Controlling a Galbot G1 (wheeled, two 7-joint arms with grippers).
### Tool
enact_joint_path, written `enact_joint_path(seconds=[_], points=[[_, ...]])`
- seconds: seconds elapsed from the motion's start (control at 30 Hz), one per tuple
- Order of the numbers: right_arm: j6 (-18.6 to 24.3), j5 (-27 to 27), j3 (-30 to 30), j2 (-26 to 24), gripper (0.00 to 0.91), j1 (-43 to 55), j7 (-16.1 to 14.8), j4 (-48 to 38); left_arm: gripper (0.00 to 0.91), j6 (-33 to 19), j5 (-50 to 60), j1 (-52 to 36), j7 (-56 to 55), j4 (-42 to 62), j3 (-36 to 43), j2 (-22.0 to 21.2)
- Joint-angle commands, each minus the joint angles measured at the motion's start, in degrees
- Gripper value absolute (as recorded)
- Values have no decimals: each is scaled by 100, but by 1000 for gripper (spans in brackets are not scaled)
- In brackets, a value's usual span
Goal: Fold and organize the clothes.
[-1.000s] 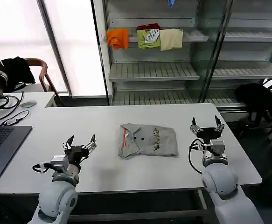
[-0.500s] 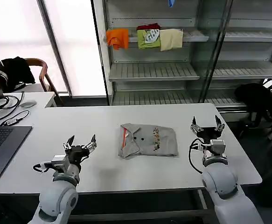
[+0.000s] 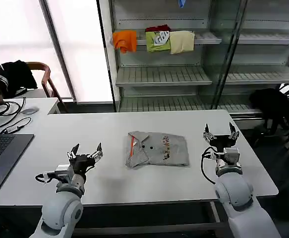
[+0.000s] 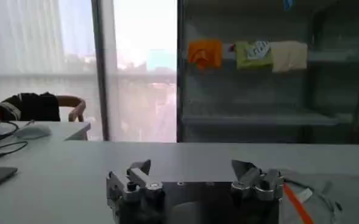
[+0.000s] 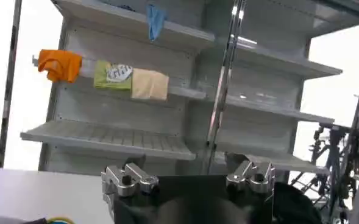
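Observation:
The clothes, a light grey T-shirt, lie folded into a rectangle in the middle of the white table, with a red accent at the neck on its left side and a small coloured print on top. My left gripper hovers open over the table to the shirt's left, holding nothing. My right gripper stands open to the shirt's right, also empty. In the left wrist view the left gripper has its jaws spread wide, and a corner of the shirt shows beside it. The right gripper faces the shelves, jaws apart.
A laptop and cables sit at the table's left end. Behind the table stands a metal shelf unit holding orange, green and cream folded garments. Black garments lie on a chair and at the right.

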Motion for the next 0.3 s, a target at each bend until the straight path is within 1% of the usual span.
enact_joint_path(seconds=[0.03, 0.1, 0.13, 0.17, 0.2, 0.23, 0.3], points=[[-55, -9, 1, -12, 907, 27, -45, 15, 907, 2, 0, 6, -10, -4, -28, 20], [-6, 9, -3, -10, 907, 33, -97, 26, 907, 20, -1, -4, -51, -7, -36, 21], [58, 103, 3, 7, 907, 39, -143, 67, 907, 30, 1, -7, -47, -16, -48, 18], [-147, 129, -16, 10, 907, 48, -122, 135, 907, 59, 1, -8, -35, -27, -47, 20], [-288, 204, -42, -3, 907, 52, -70, 220, 907, 87, 23, -8, -15, -34, -41, 23], [-309, 264, -70, -9, 907, 59, -3, 278, 907, 91, 14, -12, -16, -46, -34, 22], [-322, 133, -170, 3, 907, 99, 273, 283, 907, 104, 20, -22, -12, -57, -25, 24]])
